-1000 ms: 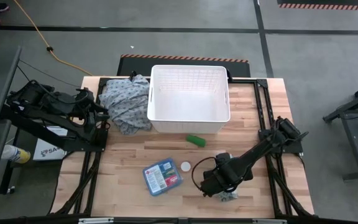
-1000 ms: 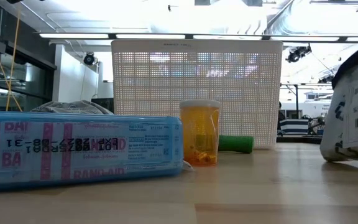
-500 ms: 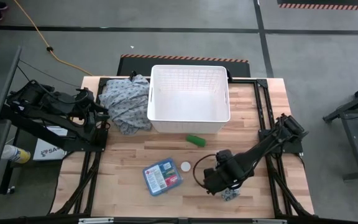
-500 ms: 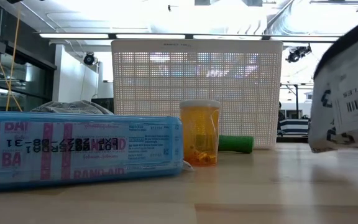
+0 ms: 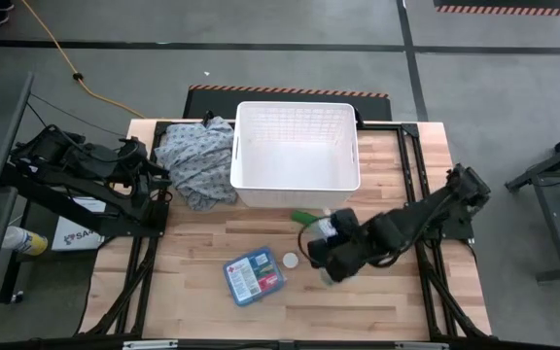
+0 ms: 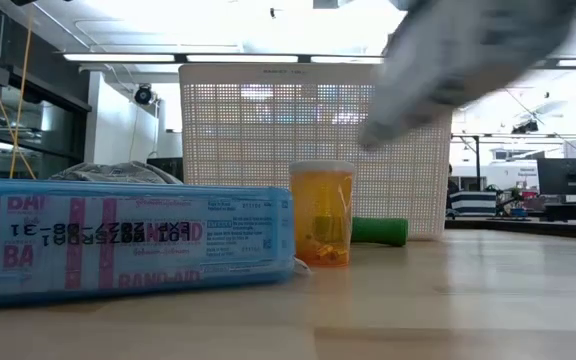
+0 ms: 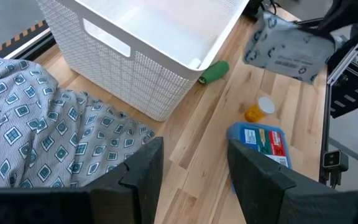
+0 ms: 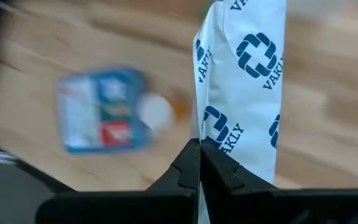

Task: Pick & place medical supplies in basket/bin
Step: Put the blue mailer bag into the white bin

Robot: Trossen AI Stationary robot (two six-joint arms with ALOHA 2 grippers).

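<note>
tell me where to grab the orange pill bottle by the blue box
Take the orange pill bottle across its round body just under the white cap, coming straight down from above. It stands upright in the low view, right up against the blue first-aid box, so the side by the box leaves little room for one finger of the tool.

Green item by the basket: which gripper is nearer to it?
Right. The right gripper, shut on the packet, is beside the green item; the left gripper waits across the table by the cloth.

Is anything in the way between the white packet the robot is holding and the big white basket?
Nothing visible blocks it. The right gripper holds the packet lifted above the table, just in front of the basket. The green item lies low on the wood near the basket's front wall.
</note>
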